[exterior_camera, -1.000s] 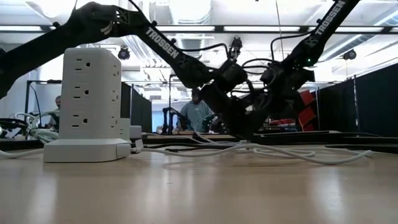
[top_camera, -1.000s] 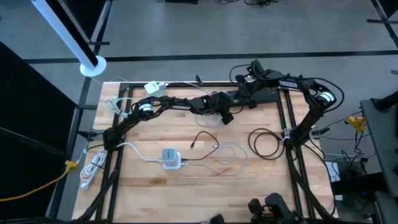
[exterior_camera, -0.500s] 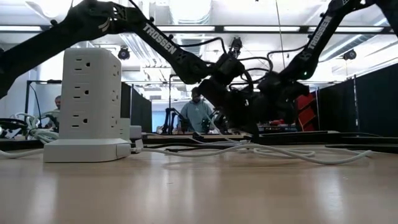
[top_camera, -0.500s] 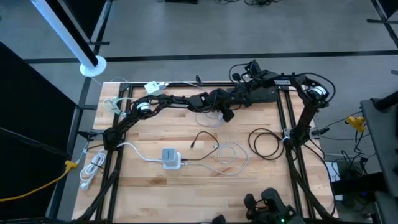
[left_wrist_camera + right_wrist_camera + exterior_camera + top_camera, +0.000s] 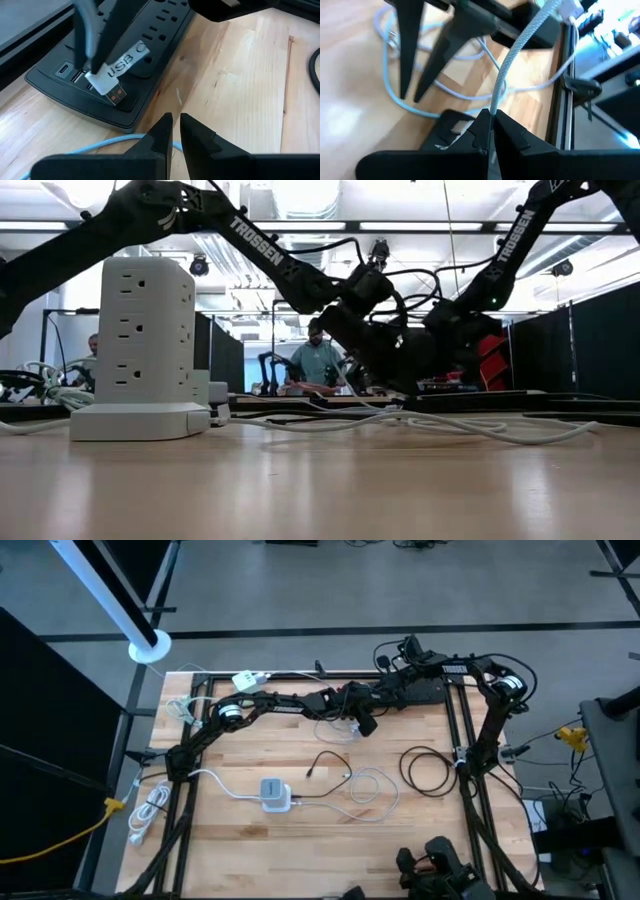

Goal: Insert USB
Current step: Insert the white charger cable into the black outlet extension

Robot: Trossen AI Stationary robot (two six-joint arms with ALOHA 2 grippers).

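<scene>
A black power strip [image 5: 428,692] lies along the far edge of the table, and its USB ports [image 5: 75,76] show in the left wrist view. My right gripper [image 5: 388,690] hangs over the strip's end, shut on the cable just behind a white USB plug [image 5: 107,86] that carries a tag marked USB. The plug's metal end slants down just above the strip, beside the ports. My left gripper [image 5: 176,127] hovers on the near side of the strip [image 5: 364,724]. Its fingers stand a narrow gap apart and hold nothing. My right gripper pinches the cable just behind the white plug between both fingers [image 5: 86,35], which come from above and point down. The braided white cable [image 5: 512,55] runs out of the shut fingers [image 5: 491,125]. The plug is lifted clear and tilted, metal end lowest.
A white outlet tower [image 5: 272,793] stands near the table's middle, with white cables [image 5: 372,786] looping to its right. A black cable coil [image 5: 428,772] lies toward the right edge. A pale blue cable [image 5: 100,147] runs under my left gripper. A person [image 5: 318,365] is in the room behind.
My right arm's elbow has moved only slightly while its gripper stayed over the power strip's end. My left gripper has risen a little off the table and since held still.
</scene>
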